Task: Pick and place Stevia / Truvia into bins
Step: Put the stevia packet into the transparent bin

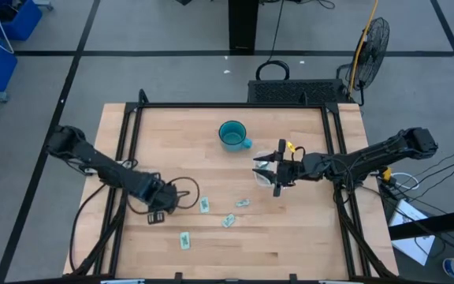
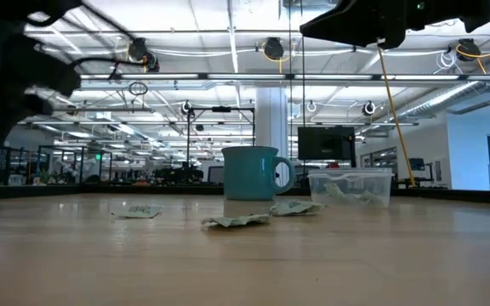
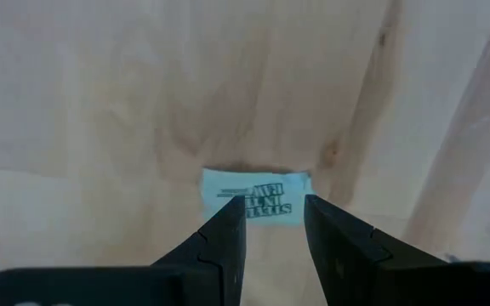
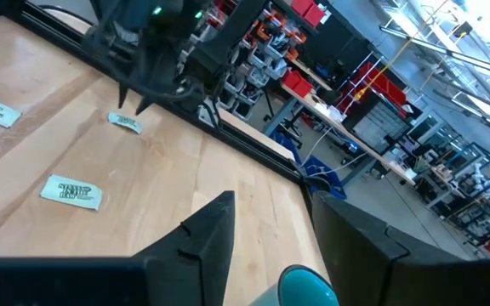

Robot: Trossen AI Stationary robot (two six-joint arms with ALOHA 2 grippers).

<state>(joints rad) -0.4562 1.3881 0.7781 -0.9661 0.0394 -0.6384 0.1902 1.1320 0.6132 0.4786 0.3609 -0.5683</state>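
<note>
loose stevia packets point(image 1: 185, 240) lie scattered along the near half of the worktop point(image 1: 211, 134), awaiting collection. at left, the left pincer point(image 3: 275, 223) hangs low over one packet point(image 3: 256, 195), fingers parted narrowly astride it, apparently lined up for a pinch, nothing gripped yet. to the right stands a teal mug point(image 1: 232, 135); just beyond, the right pincer point(image 1: 276, 175) hovers over the clear bin point(image 2: 350, 186), fingers apart and empty.

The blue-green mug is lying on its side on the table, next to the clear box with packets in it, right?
Not quite. The mug is standing upright, not lying on its side; the low view shows it with its handle out to one side. The rest holds: the clear box sits beside it with packets inside.
</note>
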